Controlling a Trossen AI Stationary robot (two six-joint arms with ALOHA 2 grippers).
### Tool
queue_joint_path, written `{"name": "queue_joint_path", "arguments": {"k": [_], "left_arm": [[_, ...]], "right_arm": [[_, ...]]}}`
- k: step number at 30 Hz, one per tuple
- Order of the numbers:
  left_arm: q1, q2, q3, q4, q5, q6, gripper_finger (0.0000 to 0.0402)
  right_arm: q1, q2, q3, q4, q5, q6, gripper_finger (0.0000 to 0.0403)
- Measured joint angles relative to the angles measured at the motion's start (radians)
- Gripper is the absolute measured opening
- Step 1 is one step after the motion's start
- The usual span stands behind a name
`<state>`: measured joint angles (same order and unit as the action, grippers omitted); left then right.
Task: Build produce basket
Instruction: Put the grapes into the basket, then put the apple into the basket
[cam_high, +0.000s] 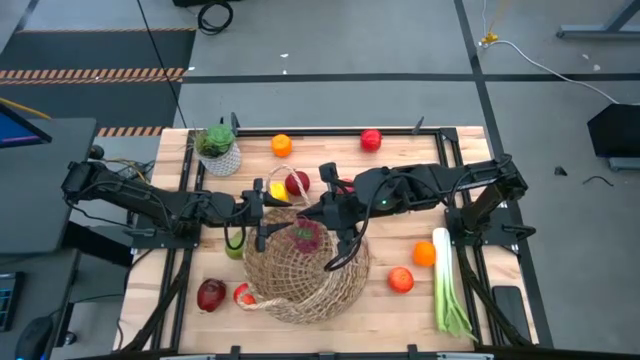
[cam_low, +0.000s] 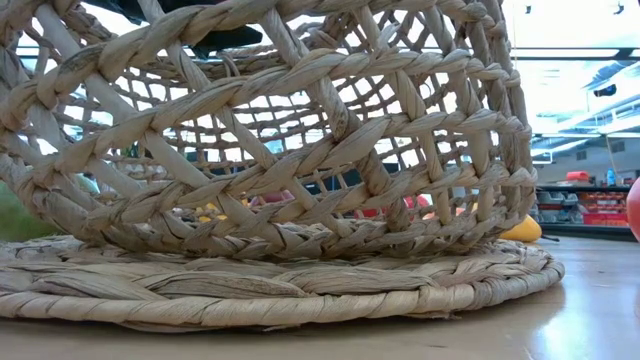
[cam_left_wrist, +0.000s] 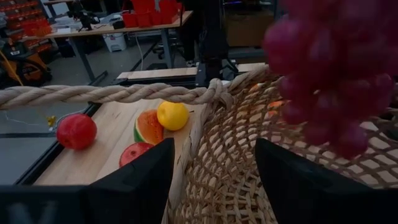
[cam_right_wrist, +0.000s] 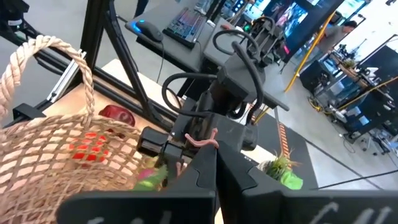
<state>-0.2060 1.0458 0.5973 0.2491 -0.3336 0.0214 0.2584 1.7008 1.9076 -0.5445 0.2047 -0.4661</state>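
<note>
Both grippers (cam_high: 262, 212) (cam_high: 335, 222) partly behind basket (cam_high: 305, 270)

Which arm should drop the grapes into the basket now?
Right. Its gripper holds the grapes above the basket, while the left gripper sits at the rim.

The high camera looked straight down on the desk (cam_high: 400, 310), the low one sat level against the basket (cam_low: 300, 160), which both wrist cameras shared.
</note>
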Motion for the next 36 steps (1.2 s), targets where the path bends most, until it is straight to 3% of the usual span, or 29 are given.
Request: {"name": "queue_joint_path", "arguments": {"k": [21,28,36], "left_arm": [[-0.013,-0.064,-0.001,-0.014,0.000,-0.108,0.0231],[-0.049,-0.104,0.000,-0.103,-0.007,-0.116,0.0231],[-0.131,-0.160,-0.001,-0.237,-0.053,-0.174,0.0231]], "right_arm": [[0.001,-0.001,-0.024,-0.117,0.000,0.267,0.0019],[0.011,-0.001,-0.077,-0.115,0.001,0.384,0.0062],[0.050,-0.001,-0.111,-0.071,0.003,0.469,0.0152]]}}
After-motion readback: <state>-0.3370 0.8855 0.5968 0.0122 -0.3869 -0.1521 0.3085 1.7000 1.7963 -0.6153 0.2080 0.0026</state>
